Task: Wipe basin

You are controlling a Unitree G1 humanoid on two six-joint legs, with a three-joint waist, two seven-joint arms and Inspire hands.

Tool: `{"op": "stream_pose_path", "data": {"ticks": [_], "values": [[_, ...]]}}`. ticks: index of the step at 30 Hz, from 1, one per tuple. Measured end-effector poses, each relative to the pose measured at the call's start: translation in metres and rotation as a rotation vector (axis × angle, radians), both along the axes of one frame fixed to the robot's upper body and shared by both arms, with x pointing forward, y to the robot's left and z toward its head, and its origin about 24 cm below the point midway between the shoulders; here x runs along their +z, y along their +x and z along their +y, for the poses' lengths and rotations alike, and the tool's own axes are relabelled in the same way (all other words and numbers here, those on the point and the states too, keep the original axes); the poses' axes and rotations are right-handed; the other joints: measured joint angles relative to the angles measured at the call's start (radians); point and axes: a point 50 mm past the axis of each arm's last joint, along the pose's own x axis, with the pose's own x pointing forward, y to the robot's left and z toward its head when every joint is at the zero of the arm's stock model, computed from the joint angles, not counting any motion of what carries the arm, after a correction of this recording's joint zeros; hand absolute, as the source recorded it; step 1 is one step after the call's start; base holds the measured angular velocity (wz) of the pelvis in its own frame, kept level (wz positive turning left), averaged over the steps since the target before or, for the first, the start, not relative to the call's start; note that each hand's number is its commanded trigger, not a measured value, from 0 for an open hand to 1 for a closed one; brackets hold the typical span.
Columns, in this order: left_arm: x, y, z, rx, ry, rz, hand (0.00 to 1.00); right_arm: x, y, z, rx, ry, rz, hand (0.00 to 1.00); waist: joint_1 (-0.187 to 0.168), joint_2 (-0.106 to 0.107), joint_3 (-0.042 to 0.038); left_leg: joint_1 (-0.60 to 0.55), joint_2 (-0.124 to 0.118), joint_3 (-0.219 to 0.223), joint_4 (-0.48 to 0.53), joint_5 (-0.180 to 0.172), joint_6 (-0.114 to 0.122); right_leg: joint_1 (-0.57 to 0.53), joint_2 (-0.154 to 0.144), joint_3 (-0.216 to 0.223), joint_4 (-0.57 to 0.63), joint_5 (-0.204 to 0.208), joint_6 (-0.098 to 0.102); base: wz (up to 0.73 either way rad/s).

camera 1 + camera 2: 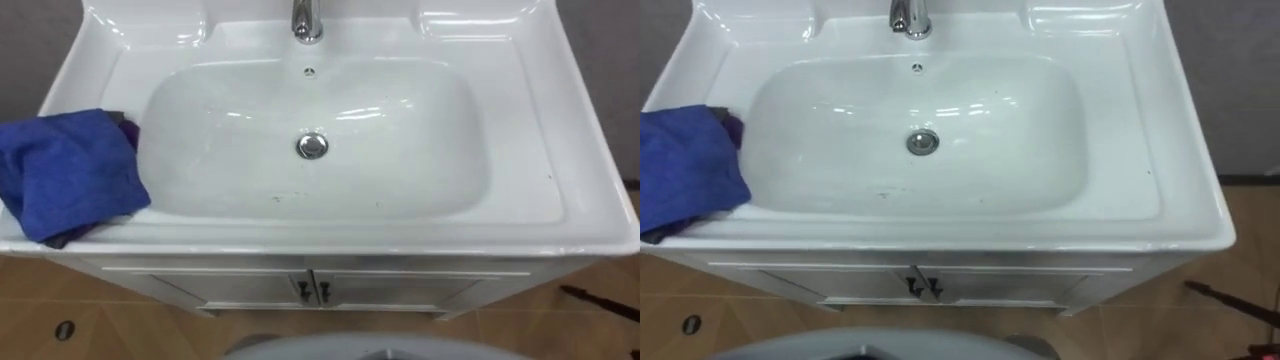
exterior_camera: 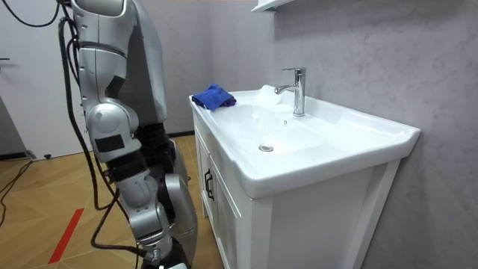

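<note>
The white basin (image 1: 560,190) lies right below me, its bowl dry-looking with a few small dark specks (image 1: 290,196) near the front. A chrome drain plug (image 1: 312,146) sits at the bowl's middle and a chrome faucet (image 1: 306,20) stands at the back rim. A crumpled blue cloth (image 1: 65,170) rests on the basin's left rim, overhanging the front edge, with a bit of darker cloth (image 1: 128,128) beneath it. In the room view I stand upright in front of the basin, and my right hand (image 2: 158,149) hangs by my side, away from the cloth (image 2: 213,96).
Under the basin is a white cabinet with two doors and dark handles (image 1: 312,291). A grey wall runs behind the faucet, with a white shelf (image 2: 269,4) above. Wooden floor lies around the cabinet, with a red line (image 2: 67,232) behind me.
</note>
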Motion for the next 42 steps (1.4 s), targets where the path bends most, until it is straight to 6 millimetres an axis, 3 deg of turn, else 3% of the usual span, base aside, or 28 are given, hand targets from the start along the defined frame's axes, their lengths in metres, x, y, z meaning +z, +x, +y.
{"op": "stream_pose_path", "data": {"ticks": [7, 11, 16, 21, 26, 32, 42], "values": [[-0.001, 0.005, -0.002, -0.030, -0.046, 0.005, 0.00, 0.000, 0.003, 0.000, -0.006, -0.002, 0.020, 0.00, -0.002, -0.007, -0.0023, 0.003, 0.004, 0.044, 0.000, -0.009, 0.013, 0.000, 0.000, 0.010, -0.011, 0.011, 0.007, -0.05], [-0.001, 0.005, -0.001, -0.084, -0.062, 0.023, 0.00, -0.001, 0.004, 0.002, -0.009, 0.003, 0.025, 0.00, -0.002, -0.016, -0.0043, -0.007, 0.004, 0.046, 0.008, -0.023, 0.022, -0.007, -0.002, 0.010, -0.012, 0.014, 0.013, 0.00], [-0.001, 0.008, -0.001, -0.134, -0.074, 0.031, 0.00, -0.001, 0.008, 0.002, -0.007, 0.004, 0.013, 0.00, 0.001, -0.021, -0.0011, -0.036, 0.004, 0.056, 0.038, -0.037, 0.036, -0.018, -0.001, 0.022, -0.032, 0.034, 0.027, -0.03], [-0.001, 0.015, 0.000, -0.164, -0.072, 0.023, 0.00, -0.002, 0.009, 0.005, -0.008, 0.014, 0.013, 0.00, 0.000, -0.017, -0.0026, -0.036, -0.004, 0.069, 0.039, -0.049, 0.053, -0.016, -0.007, 0.034, -0.046, 0.057, 0.045, -0.09], [-0.001, 0.021, 0.001, -0.199, -0.064, 0.024, 0.00, -0.005, -0.004, 0.013, -0.019, 0.046, 0.048, 0.00, -0.003, -0.008, -0.0021, -0.034, -0.012, 0.086, 0.051, -0.064, 0.076, -0.017, -0.018, 0.041, -0.033, 0.070, 0.062, -0.08], [-0.001, 0.024, 0.001, -0.245, -0.061, 0.032, 0.00, -0.007, -0.015, 0.018, -0.027, 0.103, 0.083, 0.00, -0.006, 0.003, -0.0029, -0.033, -0.012, 0.096, 0.072, -0.086, 0.093, -0.017, -0.034, 0.027, -0.008, 0.079, 0.075, -0.12], [-0.002, 0.027, -0.001, -0.342, -0.059, 0.063, 0.00, -0.007, -0.019, 0.020, -0.031, 0.128, 0.113, 0.00, -0.008, 0.003, -0.0025, -0.021, -0.023, 0.127, 0.076, -0.093, 0.111, -0.033, -0.053, 0.025, 0.031, 0.085, 0.082, -0.09]]}}
